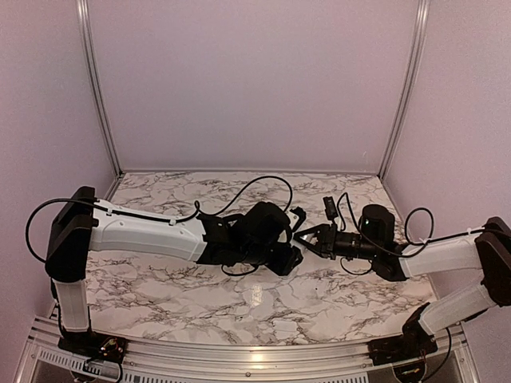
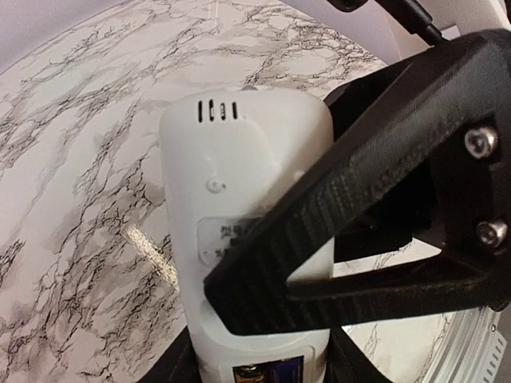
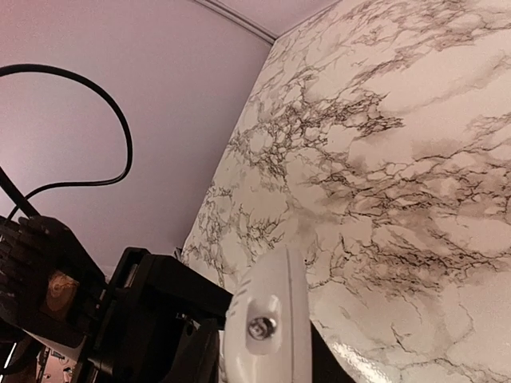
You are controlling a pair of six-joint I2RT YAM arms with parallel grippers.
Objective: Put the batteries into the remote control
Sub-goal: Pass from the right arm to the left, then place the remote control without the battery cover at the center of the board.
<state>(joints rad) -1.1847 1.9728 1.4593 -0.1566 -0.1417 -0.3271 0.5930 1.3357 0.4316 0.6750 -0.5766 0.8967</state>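
The white remote control (image 2: 239,183) lies back-up in the left wrist view, with vent slots and a label. Its open compartment at the bottom edge shows batteries (image 2: 267,373), one of them golden-brown. My left gripper (image 2: 259,369) flanks the remote's sides, its jaws against both edges. A black finger (image 2: 359,175) of my right gripper crosses the remote's back. In the right wrist view the remote control (image 3: 271,319) points away end-on, held between the jaws of my right gripper (image 3: 267,363). From above, the left gripper (image 1: 286,243) and right gripper (image 1: 313,238) meet mid-table and the remote is hidden.
The marble table (image 1: 239,295) runs back to pink walls. Black cables (image 1: 263,182) loop above both wrists, and a small black connector (image 1: 329,206) hangs behind the right gripper. A metal rail (image 1: 239,351) lines the near edge.
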